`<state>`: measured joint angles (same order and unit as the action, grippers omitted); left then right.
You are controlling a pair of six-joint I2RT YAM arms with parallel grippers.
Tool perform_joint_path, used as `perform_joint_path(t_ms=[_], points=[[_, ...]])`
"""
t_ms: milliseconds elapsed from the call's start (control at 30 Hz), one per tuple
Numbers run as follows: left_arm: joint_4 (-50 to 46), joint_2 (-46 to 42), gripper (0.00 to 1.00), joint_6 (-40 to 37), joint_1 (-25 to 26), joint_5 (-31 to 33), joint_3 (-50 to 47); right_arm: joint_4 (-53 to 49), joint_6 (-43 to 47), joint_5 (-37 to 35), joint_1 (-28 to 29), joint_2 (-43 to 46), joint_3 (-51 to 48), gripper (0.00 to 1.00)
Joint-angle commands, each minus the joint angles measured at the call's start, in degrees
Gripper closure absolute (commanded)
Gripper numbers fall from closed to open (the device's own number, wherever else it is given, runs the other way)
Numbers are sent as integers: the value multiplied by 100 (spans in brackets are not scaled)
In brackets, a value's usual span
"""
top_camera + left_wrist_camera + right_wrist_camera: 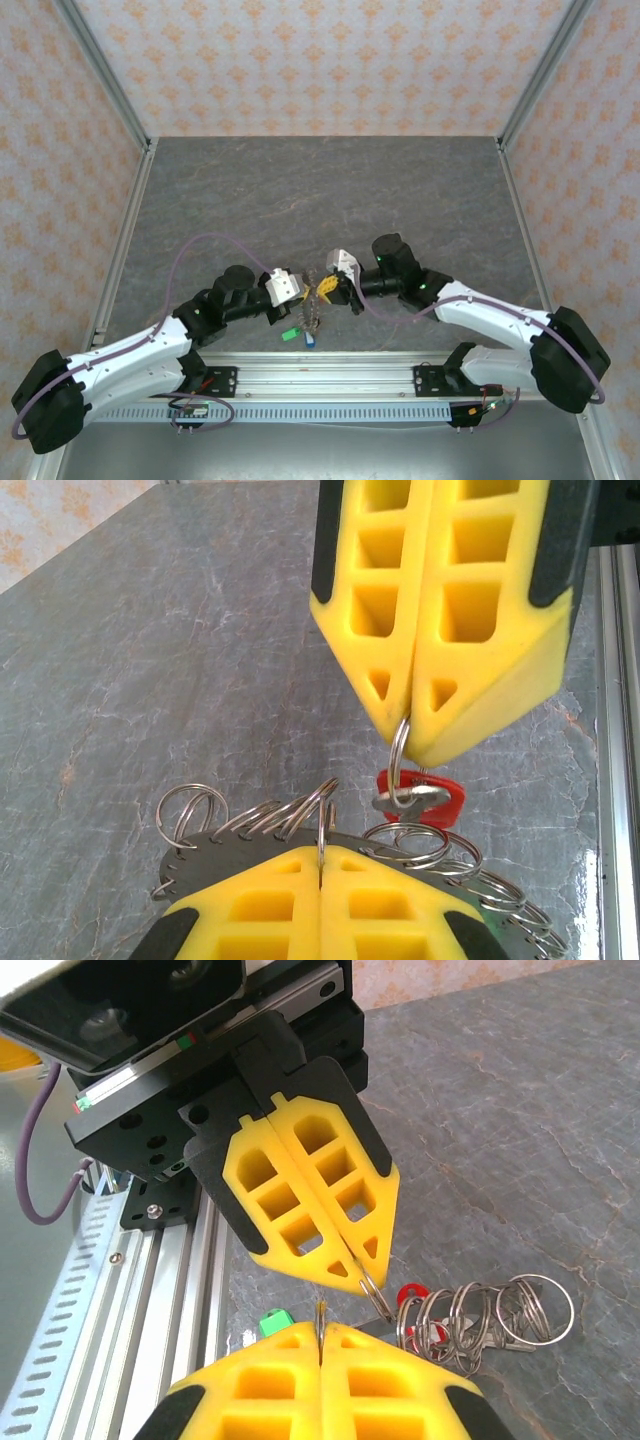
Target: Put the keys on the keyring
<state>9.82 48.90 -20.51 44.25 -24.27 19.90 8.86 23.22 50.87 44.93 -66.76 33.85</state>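
Both grippers meet low over the table's near middle. My left gripper [306, 296] [322, 852] is shut on one small split ring of the keyring [215, 845], a dark flat ring whose rim carries several small wire rings [480, 1315]. Facing it tip to tip, my right gripper [329, 289] [320, 1328] [410, 742] is shut on a small ring from which a red-tagged key [428, 792] hangs just above the keyring. A green-tagged key [290, 335] [271, 1322] and a blue-tagged key [311, 341] lie on the table right below the grippers.
The aluminium rail [330, 378] [150, 1290] runs along the near edge just in front of the loose keys. Purple cables [200, 245] loop off both arms. Patterned walls enclose the grey stone tabletop [320, 190], which stretches away beyond the grippers.
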Motion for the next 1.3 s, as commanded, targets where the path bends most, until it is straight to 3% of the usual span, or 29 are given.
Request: perform_joint_path(t_ms=[0,200,367,533,933,1267], points=[[77,-56,100,-77,13,-89,199,-52,184,137,94,-73,286,100],[-8,-100,100,-68,14,-126,209,241,23,-463,206,-212,306,100],[-33,-102,100,-69,12,-156,217,186,-7,-502,262,-349,386,100],[-69,-118,100,-90,13,-175,227,175,-159,-1332,315,-364,387,100],[-26,-267,100,-109,11,-190,146,-850,-472,-2539,315,-355,499,100],[107,-267,100,2,14,-273,111,-1180,-556,-2601,315,-430,648,99]])
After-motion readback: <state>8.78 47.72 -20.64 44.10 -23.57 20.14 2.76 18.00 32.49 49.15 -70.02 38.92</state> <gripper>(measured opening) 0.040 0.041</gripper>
